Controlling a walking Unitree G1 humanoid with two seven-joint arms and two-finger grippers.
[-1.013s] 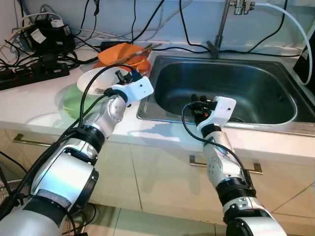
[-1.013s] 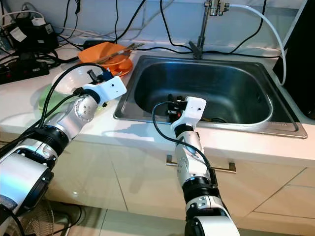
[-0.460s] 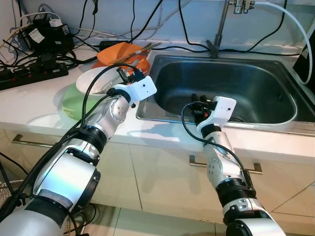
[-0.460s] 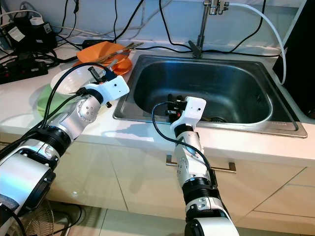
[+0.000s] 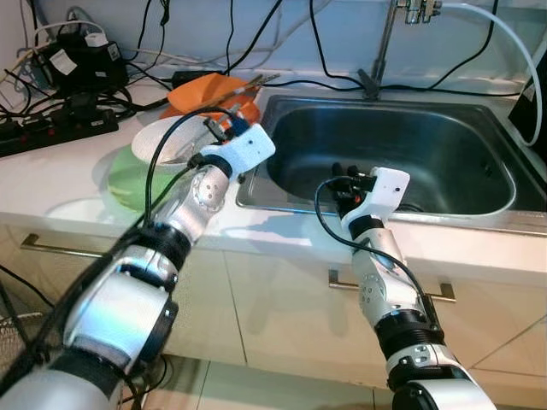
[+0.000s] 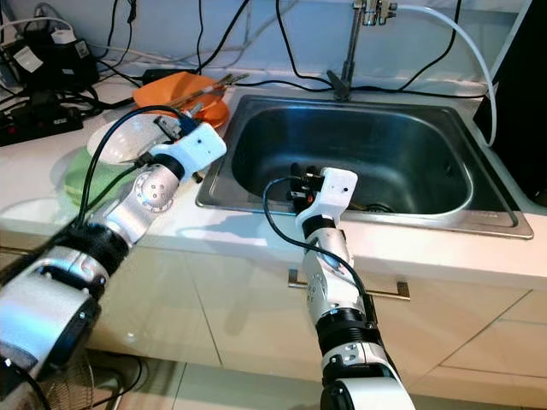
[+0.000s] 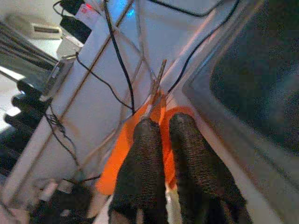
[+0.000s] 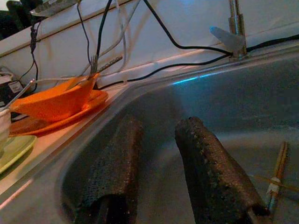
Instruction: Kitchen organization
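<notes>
Left gripper: fingers nearly pressed together, nothing visibly between them, poised above the worktop at the sink's left rim, aimed at the orange bowl near the worktop's back edge. Right gripper: fingers parted, empty, hanging over the sink's front rim; chopsticks lie on the basin floor beyond it. Your risks: the left wrist could clip the white bowl stacked on the green plate and slide it, and the cables behind could snag.
</notes>
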